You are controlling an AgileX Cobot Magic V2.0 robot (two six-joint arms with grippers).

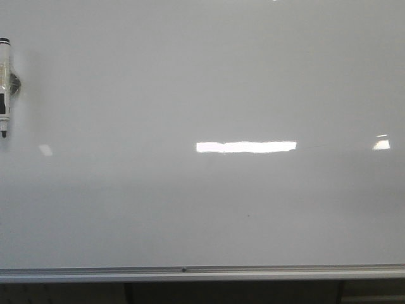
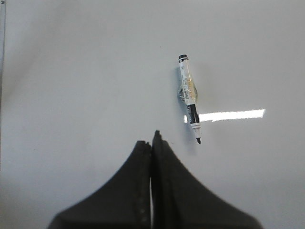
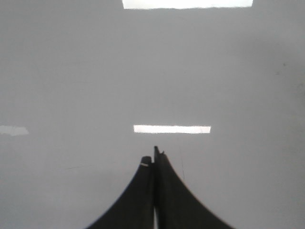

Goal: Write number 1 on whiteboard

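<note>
Your left tool (image 2: 151,143) is clenched on nothing in front of the whiteboard (image 1: 202,76), and your right tool (image 3: 153,160) is clenched empty too. Just beyond the left tool's tips lies the marker pen (image 2: 189,98), uncapped, flat against the whiteboard near its left edge. You'll find no stroke of the number 1 on the whiteboard.

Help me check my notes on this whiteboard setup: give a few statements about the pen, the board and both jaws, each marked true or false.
1. The marker pen lies at the far left of the whiteboard. True.
2. The left gripper holds the pen. False: its jaws are shut on nothing, the pen lying apart.
3. A number 1 is drawn mid-board. False: no stroke shows there.
4. The right gripper has its jaws shut. True.
5. The pen's cap is on. False: its tip is bare.
</note>
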